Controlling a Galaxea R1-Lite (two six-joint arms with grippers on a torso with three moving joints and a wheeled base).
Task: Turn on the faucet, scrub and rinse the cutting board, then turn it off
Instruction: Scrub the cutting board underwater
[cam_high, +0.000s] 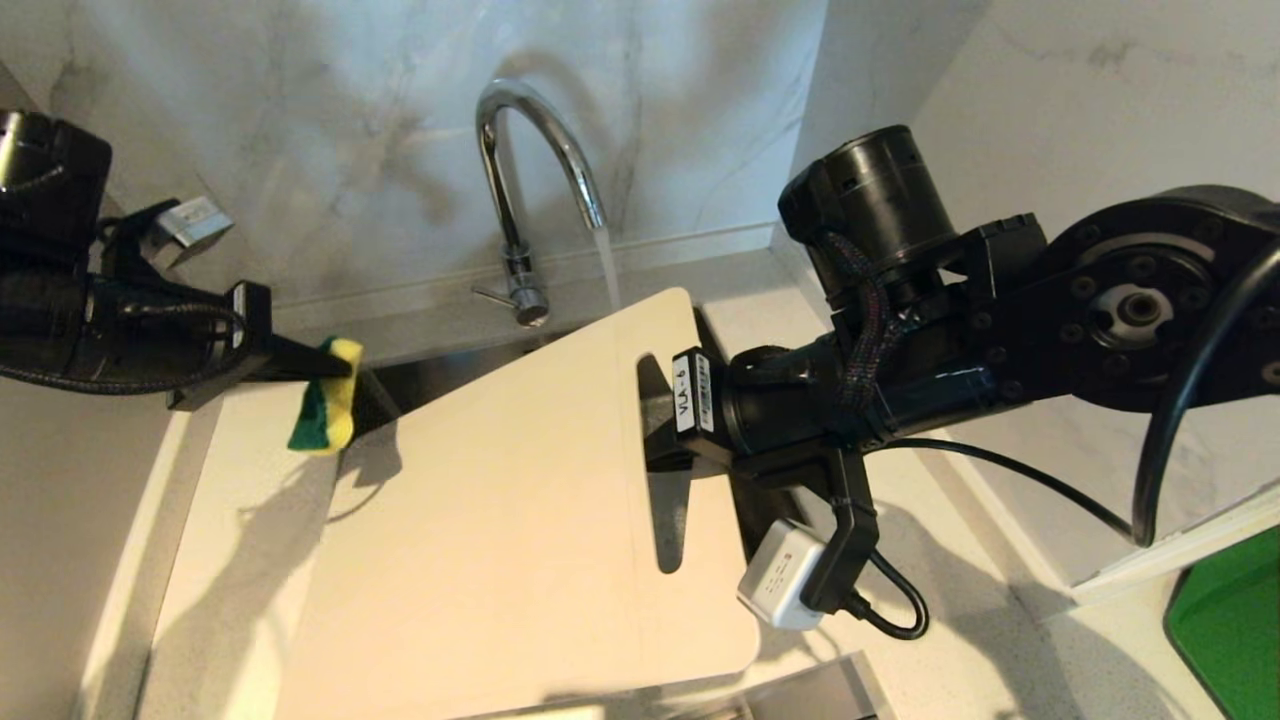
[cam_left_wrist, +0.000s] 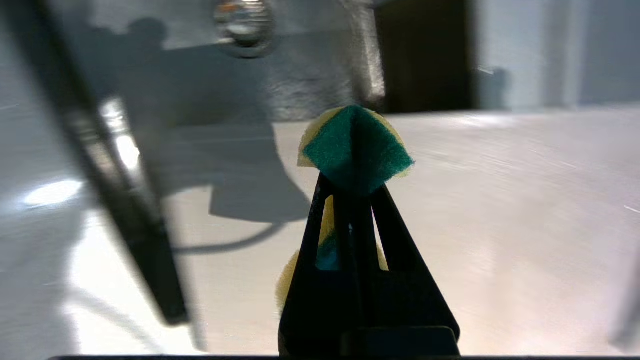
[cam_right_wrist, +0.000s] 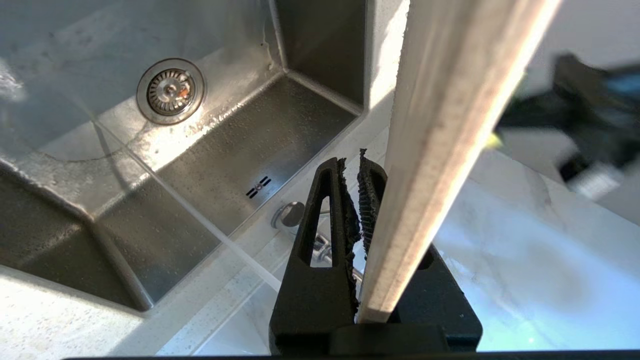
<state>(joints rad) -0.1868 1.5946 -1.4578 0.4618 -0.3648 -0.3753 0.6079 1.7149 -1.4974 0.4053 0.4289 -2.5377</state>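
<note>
Water is being run from the faucet (cam_high: 530, 170) into the sink, past the board (cam_high: 500, 500), which is being held tilted over the sink (cam_right_wrist: 225, 150) by the right pincer (cam_high: 660, 420), clamped on its handle edge. A sponge (cam_high: 328, 408) is being gripped in the left pincer (cam_high: 335, 368), beside the board's left corner.

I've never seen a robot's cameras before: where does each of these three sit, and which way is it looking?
Head view: high up, looking down at the faucet, running water and cutting board; both arms show.
Left wrist view: behind the left tool, shut on the sponge, facing the board.
Right wrist view: behind the right tool, clamping the board's edge, facing the sink.
All three share the board.
</note>
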